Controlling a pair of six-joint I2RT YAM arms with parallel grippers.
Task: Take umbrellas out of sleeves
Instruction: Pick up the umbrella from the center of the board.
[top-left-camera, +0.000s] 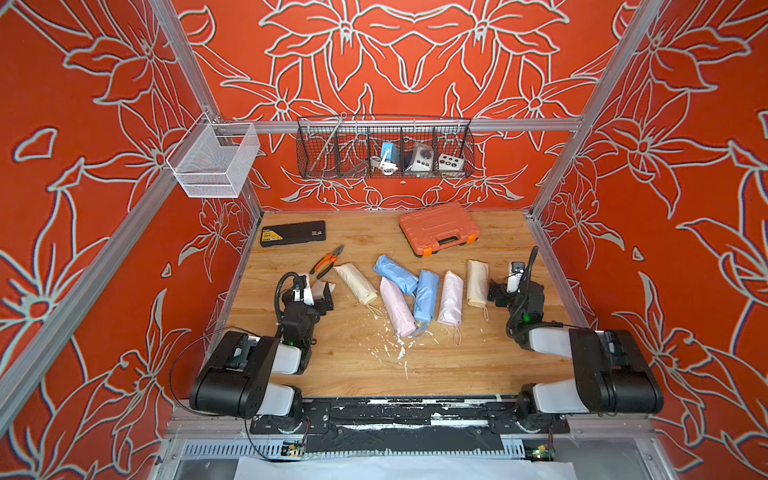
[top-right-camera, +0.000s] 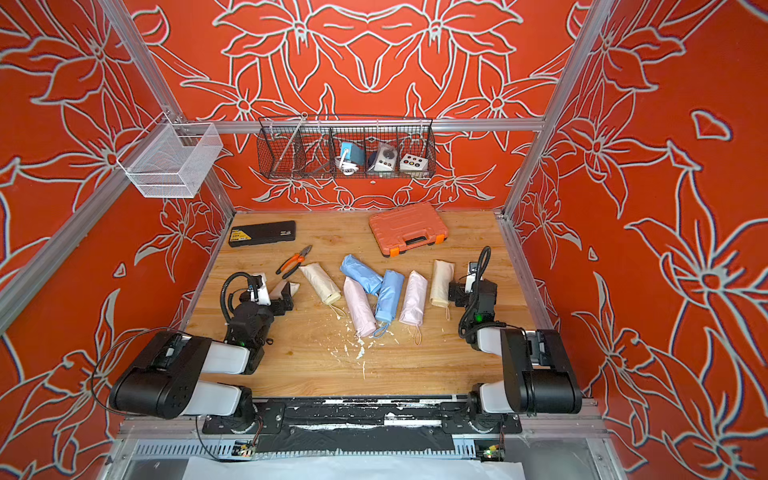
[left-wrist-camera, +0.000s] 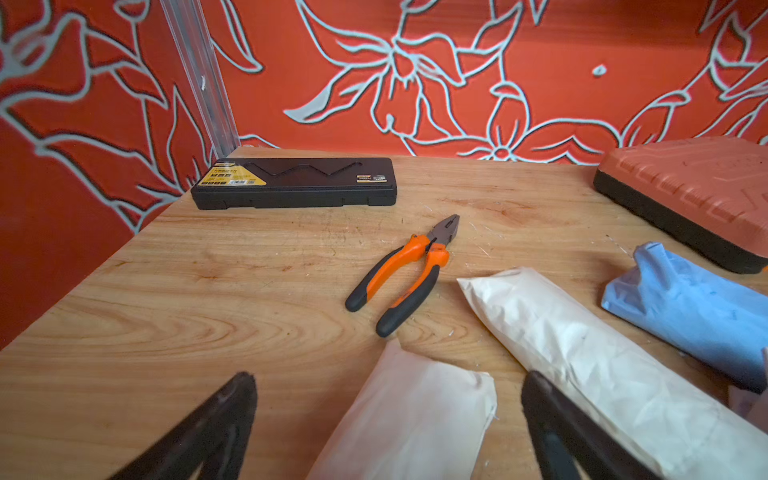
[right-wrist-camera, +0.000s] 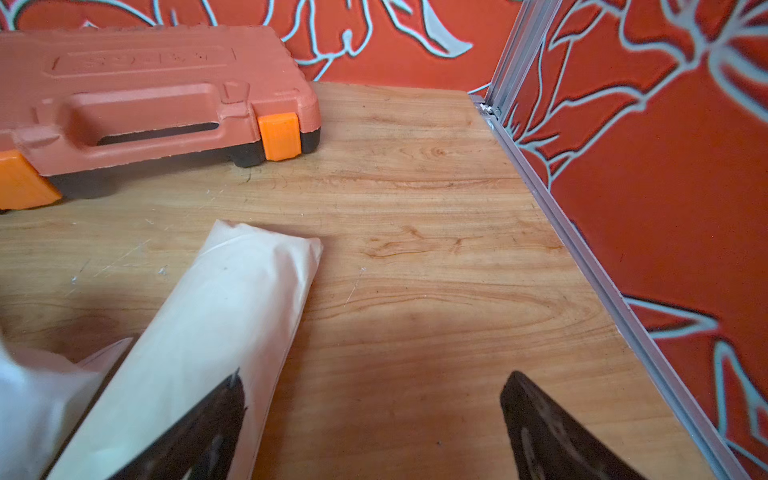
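Note:
Several sleeved umbrellas lie side by side mid-table in both top views: cream (top-left-camera: 355, 282), blue (top-left-camera: 395, 272), pink (top-left-camera: 397, 309), blue (top-left-camera: 426, 295), pink (top-left-camera: 452, 297), cream (top-left-camera: 477, 282). Wrist cords stick out of their near ends. My left gripper (top-left-camera: 326, 293) is open, its fingers either side of the closed end of another cream sleeve (left-wrist-camera: 415, 415), without touching it. My right gripper (top-left-camera: 494, 291) is open beside the rightmost cream sleeve (right-wrist-camera: 232, 299). One finger (right-wrist-camera: 208, 424) is over that sleeve, and bare wood shows between the jaws.
Orange-handled pliers (top-left-camera: 328, 259) lie just behind the left gripper. A black flat case (top-left-camera: 293, 233) sits back left, an orange plastic case (top-left-camera: 438, 226) back right. A wire basket (top-left-camera: 384, 147) and a white mesh basket (top-left-camera: 212, 160) hang from the rail. White flecks (top-left-camera: 395, 345) dot the wood.

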